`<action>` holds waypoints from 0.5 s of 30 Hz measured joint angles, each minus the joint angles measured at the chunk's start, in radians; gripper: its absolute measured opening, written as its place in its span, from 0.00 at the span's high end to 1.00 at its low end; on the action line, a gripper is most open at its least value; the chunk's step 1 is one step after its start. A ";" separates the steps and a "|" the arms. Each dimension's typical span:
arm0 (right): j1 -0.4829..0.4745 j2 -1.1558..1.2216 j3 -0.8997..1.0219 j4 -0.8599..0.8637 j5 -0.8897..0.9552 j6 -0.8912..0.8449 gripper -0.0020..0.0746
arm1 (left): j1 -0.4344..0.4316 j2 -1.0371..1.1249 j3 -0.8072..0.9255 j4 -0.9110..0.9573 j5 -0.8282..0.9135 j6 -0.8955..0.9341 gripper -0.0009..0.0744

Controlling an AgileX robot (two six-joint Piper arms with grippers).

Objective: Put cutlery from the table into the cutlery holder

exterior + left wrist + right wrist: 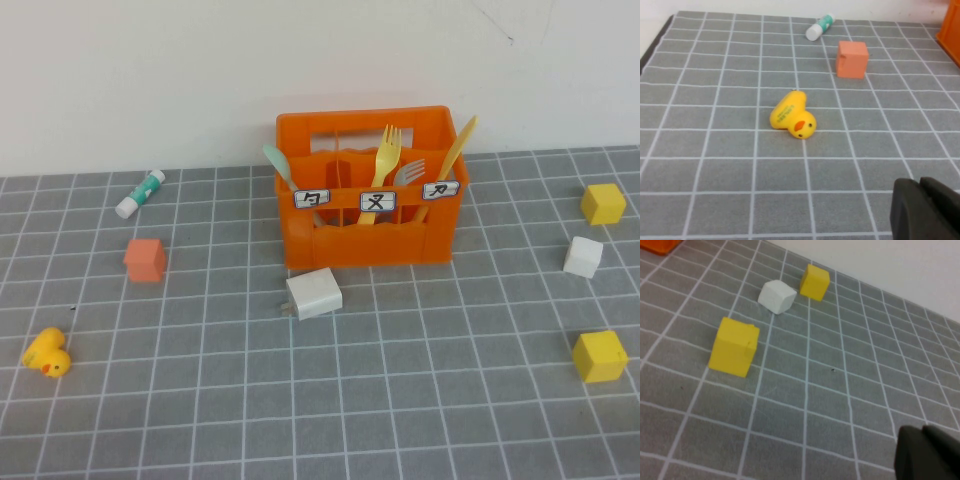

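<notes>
Orange plastic walls of the cutlery holder [365, 240] enclose all four utensils: pale green spoon [277, 162] in its left compartment, yellow fork [385, 155] in the middle, grey fork [410, 172] just right of that, yellow knife [455, 150] leaning at the right end. Their lower halves are hidden behind the crate's front wall. Left of the crate, over the table [400, 400], my left gripper [925, 210] is closed on nothing; right of it, my right gripper [927, 452] is likewise closed and empty, both cut off at the frame edge.
</notes>
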 joint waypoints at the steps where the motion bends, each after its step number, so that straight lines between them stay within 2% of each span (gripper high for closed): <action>1: 0.000 0.000 0.000 0.000 0.000 0.000 0.98 | 0.009 0.000 0.000 0.000 0.000 0.000 0.99; 7: 0.000 0.000 0.000 0.000 0.000 0.000 0.98 | 0.079 0.000 0.000 0.000 0.000 0.000 0.99; 15: 0.000 -0.002 0.000 0.000 0.000 0.000 0.98 | 0.086 0.000 0.000 0.000 0.000 0.000 0.99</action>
